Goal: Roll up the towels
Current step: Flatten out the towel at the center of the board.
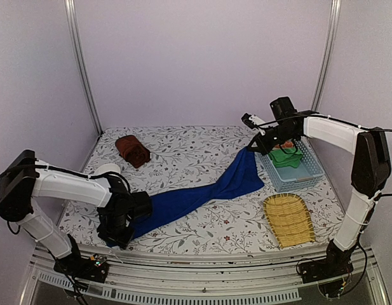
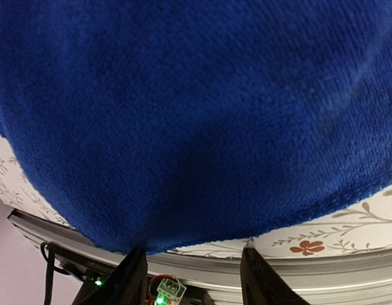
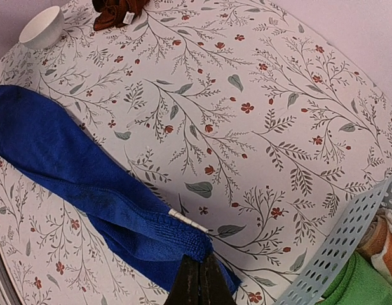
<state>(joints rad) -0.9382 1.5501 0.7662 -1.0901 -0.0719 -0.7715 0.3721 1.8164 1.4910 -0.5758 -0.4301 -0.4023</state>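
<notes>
Two towels in play: the brown towel (image 1: 133, 150) sits bundled well across from the basket (image 1: 313, 171), and the blue towel (image 1: 202, 194) is stretched long from beside the basket. It looks like the straightening step; rolling next needs an end tucked over. The right claw (image 3: 199, 267) pinches the blue end by the basket. The left claw (image 2: 192, 257), fingers apart, grips nothing at the far end.
</notes>
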